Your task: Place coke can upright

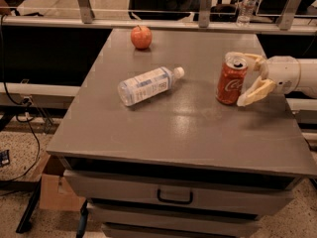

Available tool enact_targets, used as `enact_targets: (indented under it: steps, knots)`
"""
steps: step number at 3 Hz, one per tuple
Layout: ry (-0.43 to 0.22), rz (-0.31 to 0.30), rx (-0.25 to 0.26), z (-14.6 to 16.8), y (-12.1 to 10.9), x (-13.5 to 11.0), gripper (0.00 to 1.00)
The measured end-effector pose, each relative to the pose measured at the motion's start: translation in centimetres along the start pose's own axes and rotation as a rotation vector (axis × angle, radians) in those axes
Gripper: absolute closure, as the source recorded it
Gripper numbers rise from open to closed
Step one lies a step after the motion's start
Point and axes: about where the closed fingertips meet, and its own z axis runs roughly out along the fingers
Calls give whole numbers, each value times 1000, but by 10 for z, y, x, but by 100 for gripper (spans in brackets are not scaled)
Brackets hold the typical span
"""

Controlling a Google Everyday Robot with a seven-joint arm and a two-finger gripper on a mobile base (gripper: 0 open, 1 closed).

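The red coke can (230,81) stands upright on the grey table (183,128), right of the middle, silver top and pull tab facing up. My gripper (243,81) reaches in from the right edge, level with the can. Its fingers are spread open. One finger (253,93) lies just off the can's front right side and the other (251,58) passes behind the can's top. The can sits at the fingertips and is not clamped.
A clear plastic water bottle (148,85) lies on its side mid-table, cap pointing right. A red apple (141,37) sits at the far edge. A second bottle (245,6) stands on the ledge behind. Drawers (174,196) are below the table's front edge.
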Motion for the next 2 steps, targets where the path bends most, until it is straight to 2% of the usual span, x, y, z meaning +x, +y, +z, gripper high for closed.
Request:
enact_targets:
  steps: [1, 2]
  knots:
    - [25, -12, 41, -20, 4, -5, 0]
    - [63, -41, 140, -58, 8, -17, 0]
